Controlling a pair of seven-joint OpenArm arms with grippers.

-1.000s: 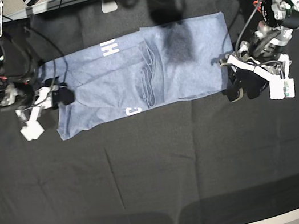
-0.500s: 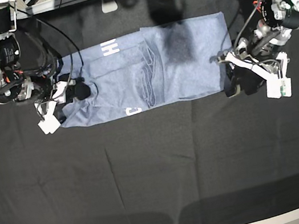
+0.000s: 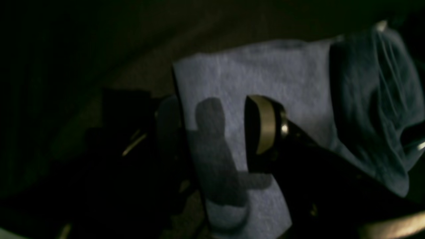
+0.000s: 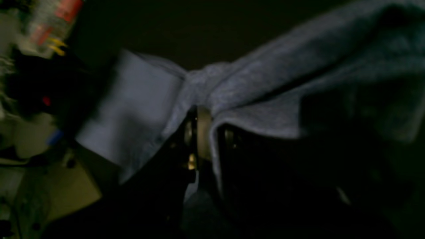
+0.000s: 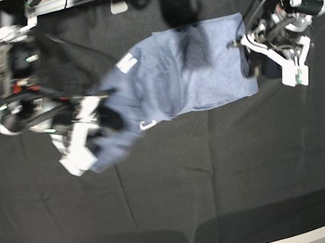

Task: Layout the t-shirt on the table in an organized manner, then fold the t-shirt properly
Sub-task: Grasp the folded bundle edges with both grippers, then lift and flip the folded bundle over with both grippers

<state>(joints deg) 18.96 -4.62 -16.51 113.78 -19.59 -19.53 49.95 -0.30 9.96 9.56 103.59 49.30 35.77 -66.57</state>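
The right end effector (image 5: 97, 128), clamping the shirt (image 5: 197, 68) at its 8 o'clock corner, is raising that end for a fold, while the left end effector (image 5: 263, 59), jaws apart, is hovering near the 3 o'clock edge, above the tabletop (image 5: 223, 180).

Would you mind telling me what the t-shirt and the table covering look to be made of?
The t-shirt looks like soft knit cotton or a cotton blend: a matte, heathered blue-grey surface that bunches into soft folds. The table seems covered in dark black woven cloth, matte with faint creases; the exact fibre cannot be told.
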